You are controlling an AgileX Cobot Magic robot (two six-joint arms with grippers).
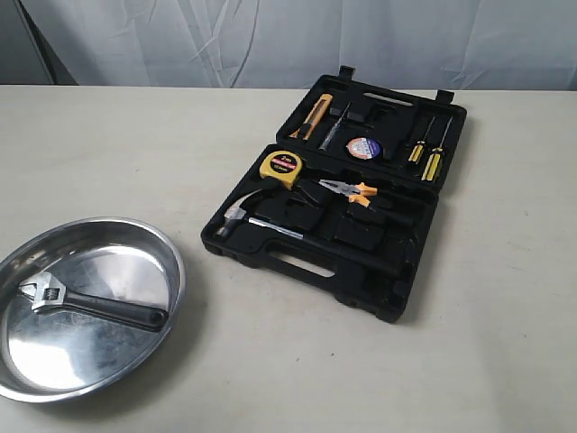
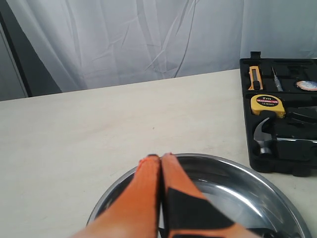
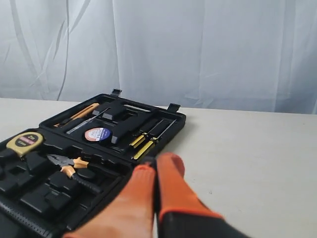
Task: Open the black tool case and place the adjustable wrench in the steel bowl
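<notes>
Fingers point(image 2: 143, 198) of the left gripper point(image 2: 159, 157) are orange with black patches and pressed tip to tip, with nothing between them. They are held up short of the near rim of the bowl point(image 2: 237, 166). The right gripper point(image 3: 157, 161) is closed the same way, its orange fingers point(image 3: 173, 188) meeting at the tips and empty, just beside the open case point(image 3: 29, 218). Neither arm shows in the exterior view.

The wrench point(image 1: 90, 305) lies inside the bowl point(image 1: 108, 262), silver head toward the left rim and black handle running right across the shiny floor. The bowl sits at the front left of the table point(image 1: 135, 153), apart from the case point(image 1: 361, 271), which lies open to its right with the lid flat toward the back.

The lower half of the case holds a yellow tape measure point(image 1: 283, 168), a hammer point(image 1: 236, 216) and orange-handled pliers point(image 1: 350, 189). The lid holds a knife point(image 1: 311, 117), a roll of tape point(image 1: 364, 147) and two yellow-handled screwdrivers point(image 1: 428, 155).

The table is a pale beige, matt and plain, with a few faint specks. It runs back to a white curtain point(image 1: 270, 36) hanging in soft creases across the whole rear. A dark strip point(image 1: 18, 45) shows at the curtain's left edge. Light is even, and the bowl and case cast soft shadows on the tabletop.
</notes>
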